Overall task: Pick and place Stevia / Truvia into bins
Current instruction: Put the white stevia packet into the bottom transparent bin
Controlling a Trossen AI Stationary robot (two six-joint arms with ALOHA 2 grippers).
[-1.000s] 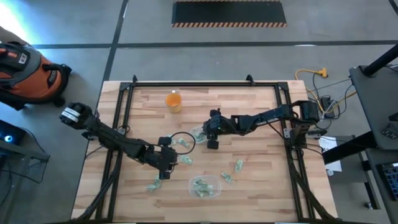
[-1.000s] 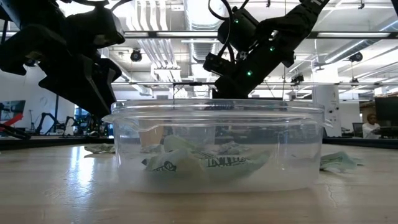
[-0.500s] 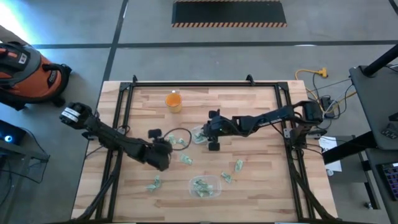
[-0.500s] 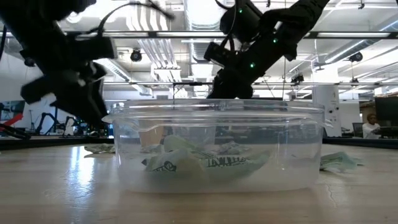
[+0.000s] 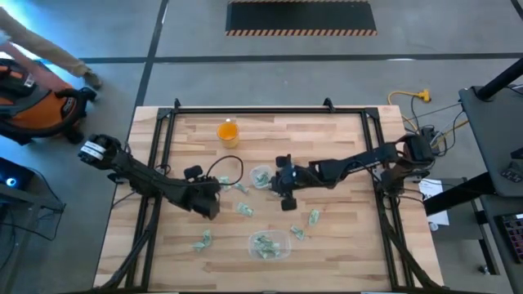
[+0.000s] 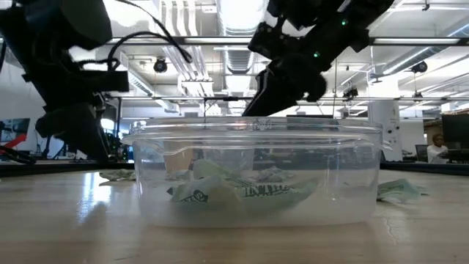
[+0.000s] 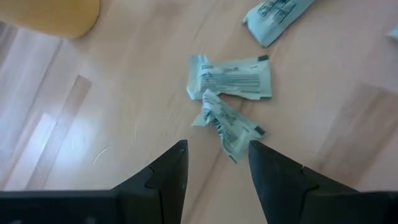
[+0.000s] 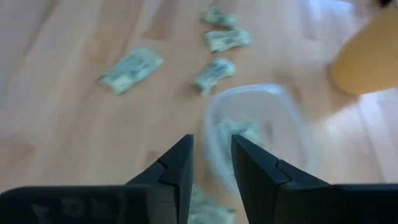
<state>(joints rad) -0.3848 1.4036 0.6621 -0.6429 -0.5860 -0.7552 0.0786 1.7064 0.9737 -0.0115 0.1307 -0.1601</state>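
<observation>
Pale green-and-white Stevia sachets lie flat on the wooden table: two [image 7: 230, 78] [image 7: 227, 127] just ahead of my left gripper [image 7: 217, 146], which is open above them near the table's middle [image 5: 212, 196]. My right gripper [image 8: 211, 140] hovers beside the small round clear cup [image 5: 261, 176], its fingers a narrow gap apart with nothing between them. The cup [image 8: 255, 137] holds some sachets. The larger clear tub [image 5: 270, 245] near the front edge also holds several sachets [image 6: 242, 192].
An orange cup [image 5: 228, 131] stands toward the far edge. Loose sachets lie left of the tub [image 5: 203, 241], right of it [image 5: 314, 217] [image 5: 297, 233], and between cup and left gripper [image 5: 244, 209]. A black frame [image 5: 245, 110] borders the table.
My left gripper has moved from near the tub's left toward the far edge and has turned at the wrist. My right gripper has drawn away from above the round cup toward the near edge and risen a little.
</observation>
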